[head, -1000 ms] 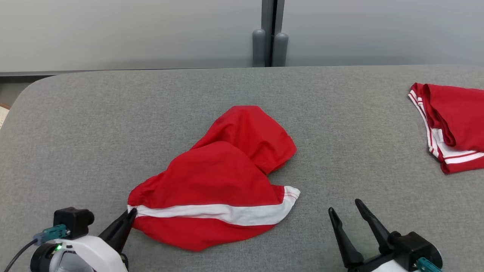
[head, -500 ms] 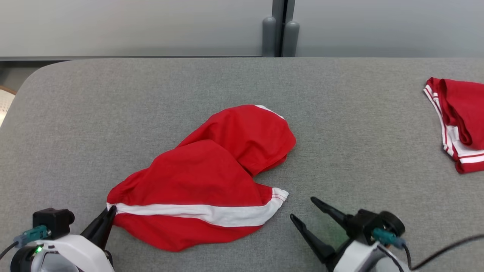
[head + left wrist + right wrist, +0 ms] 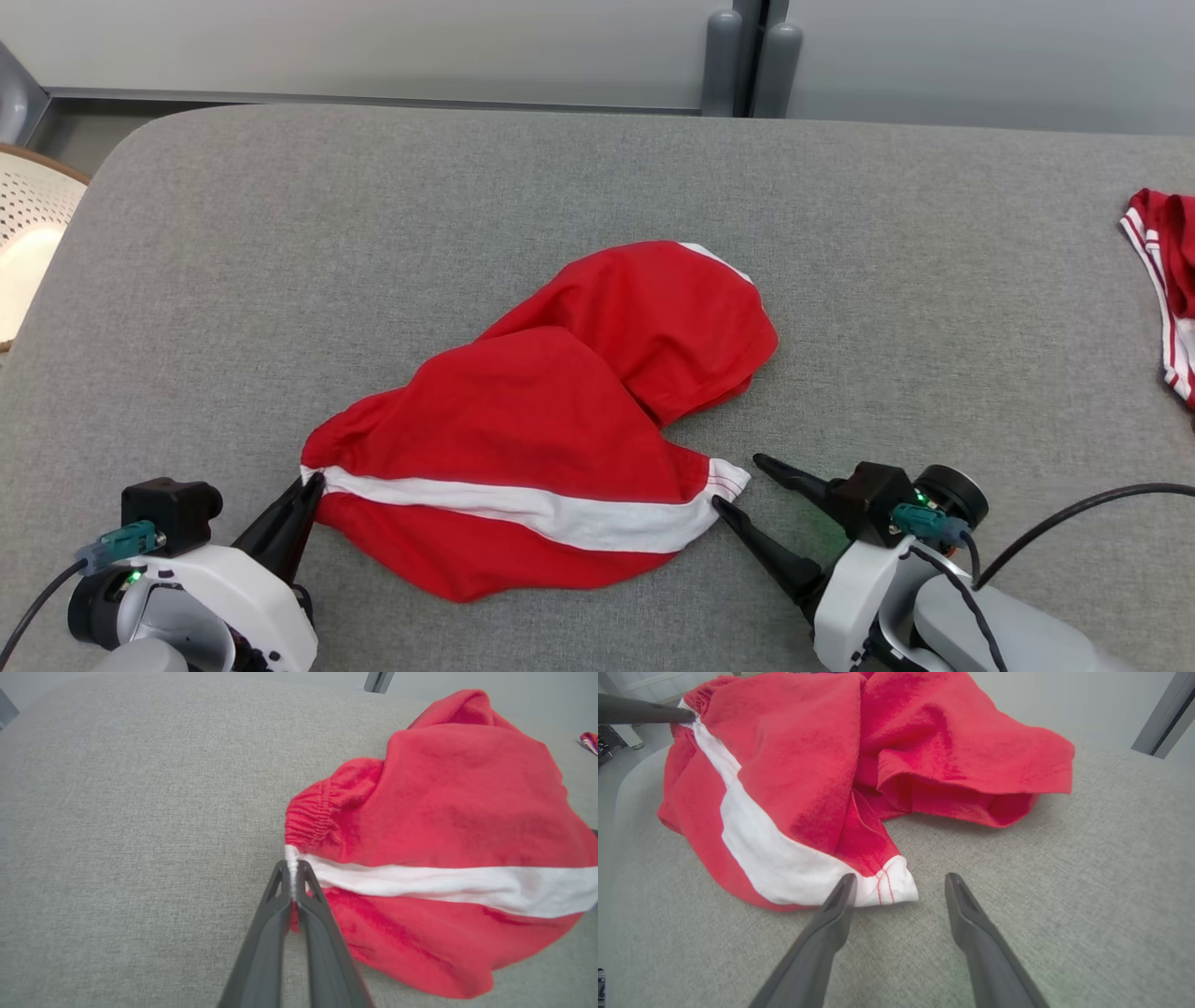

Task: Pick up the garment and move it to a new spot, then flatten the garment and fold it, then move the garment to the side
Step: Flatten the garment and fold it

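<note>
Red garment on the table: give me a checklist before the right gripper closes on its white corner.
1. Left gripper shut on the garment's stripe end: ok.
2. Right gripper open: ok.
3. White corner lined up between right fingertips: ok.
4. Right fingertips low enough to catch cloth: cannot tell.
5. Garment flat: not ok, bunched.
6. Second red garment well clear: ok.

This looks like a robot test room or lab: a broad surface (image 3: 560, 168) covered in plain grey fabric, bare pale wall panels (image 3: 373, 42) joined by a grey post (image 3: 724, 61) far beyond the right hand, and a perforated white basket (image 3: 28, 219) to its left.
</note>
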Robot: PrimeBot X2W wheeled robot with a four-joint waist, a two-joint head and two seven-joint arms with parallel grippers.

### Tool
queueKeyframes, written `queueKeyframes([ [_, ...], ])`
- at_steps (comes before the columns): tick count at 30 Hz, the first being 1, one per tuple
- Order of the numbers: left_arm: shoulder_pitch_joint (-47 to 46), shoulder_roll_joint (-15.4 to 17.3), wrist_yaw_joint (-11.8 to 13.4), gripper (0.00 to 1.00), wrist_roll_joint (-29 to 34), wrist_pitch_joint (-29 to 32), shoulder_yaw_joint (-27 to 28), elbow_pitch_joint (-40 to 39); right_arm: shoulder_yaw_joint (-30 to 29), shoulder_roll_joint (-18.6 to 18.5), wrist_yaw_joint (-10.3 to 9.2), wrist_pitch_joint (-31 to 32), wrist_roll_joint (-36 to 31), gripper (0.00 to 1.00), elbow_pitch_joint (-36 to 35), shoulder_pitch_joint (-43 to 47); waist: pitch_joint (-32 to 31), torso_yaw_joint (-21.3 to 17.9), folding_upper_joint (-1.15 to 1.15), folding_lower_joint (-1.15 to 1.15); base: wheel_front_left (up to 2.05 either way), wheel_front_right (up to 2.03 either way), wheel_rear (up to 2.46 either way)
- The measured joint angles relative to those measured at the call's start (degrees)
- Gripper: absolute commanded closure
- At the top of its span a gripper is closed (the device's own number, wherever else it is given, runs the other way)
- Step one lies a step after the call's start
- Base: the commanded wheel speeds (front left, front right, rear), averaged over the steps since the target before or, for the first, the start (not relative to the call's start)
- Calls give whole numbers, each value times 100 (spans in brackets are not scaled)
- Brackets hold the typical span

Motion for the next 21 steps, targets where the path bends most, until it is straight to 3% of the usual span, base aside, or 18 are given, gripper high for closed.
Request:
queueKeyframes([
  [2, -42, -27, -24, 100, 7, -9, -7, 12, 105, 41, 1, 0, 56, 26, 76, -52, 32, 20, 0, 0, 0, 0, 0],
  [3, -49, -34, -26, 100, 7, -10, -11, 21, 143, 60, 1, 0, 100, 48, 112, -80, 50, 28, 0, 0, 0, 0, 0],
  [5, -63, -51, -30, 100, 15, -21, -23, 36, 223, 83, 1, 0, 151, 67, 185, -135, 82, 42, 0, 0, 0, 0, 0],
  [6, -71, -51, -30, 100, 16, -22, -24, 42, 250, 96, 0, 0, 170, 94, 215, -166, 95, 47, 0, 0, 0, 0, 0],
  [7, -84, -52, -31, 100, 16, -22, -24, 46, 276, 107, 0, 0, 198, 100, 243, -202, 107, 50, 0, 0, 0, 0, 0],
  [11, -137, -46, -30, 100, 46, -93, -5, 65, 189, 90, 1, 0, 230, 100, 266, -269, 108, 30, 0, 0, 0, 0, 0],
  [16, -146, -19, -89, 100, 44, -328, 102, -21, -450, -96, 1, -1, 211, 100, -44, -299, 31, -65, 0, 0, 0, 0, 0],
  [20, -298, -5, -376, 100, -168, -404, 272, -399, -1349, -291, 1, 0, 210, 100, -528, -283, -23, -199, 0, 0, 0, 0, 0],
  [21, -530, 40, -563, 100, -314, -333, 360, -661, -1795, -402, 1, 0, 243, 100, -770, -305, -33, -280, 0, 0, 0, 0, 0],
])
